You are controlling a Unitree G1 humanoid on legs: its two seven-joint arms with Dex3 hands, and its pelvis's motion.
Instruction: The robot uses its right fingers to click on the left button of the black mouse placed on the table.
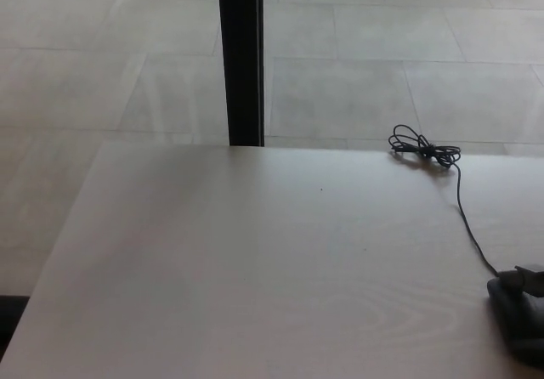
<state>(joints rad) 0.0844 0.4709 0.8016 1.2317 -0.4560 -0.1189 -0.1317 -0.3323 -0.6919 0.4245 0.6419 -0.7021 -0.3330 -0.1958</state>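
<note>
The black mouse [515, 319] lies on the pale wooden table [255, 268] at the lower right corner, partly cut off by the picture's edge. Its thin black cable [466, 222] runs away from me to a coiled bundle [423, 149] near the table's far edge. A small dark part of my right hand [530, 277] shows at the right edge, over the front end of the mouse where the cable enters. Hand and mouse are both black and merge, so I cannot make out contact or the hand's pose. My left hand is out of the picture.
A black vertical post [240, 56] stands behind the table's far edge, in front of a tiled grey floor [382, 56]. The table's left edge [59, 251] slants down toward the lower left.
</note>
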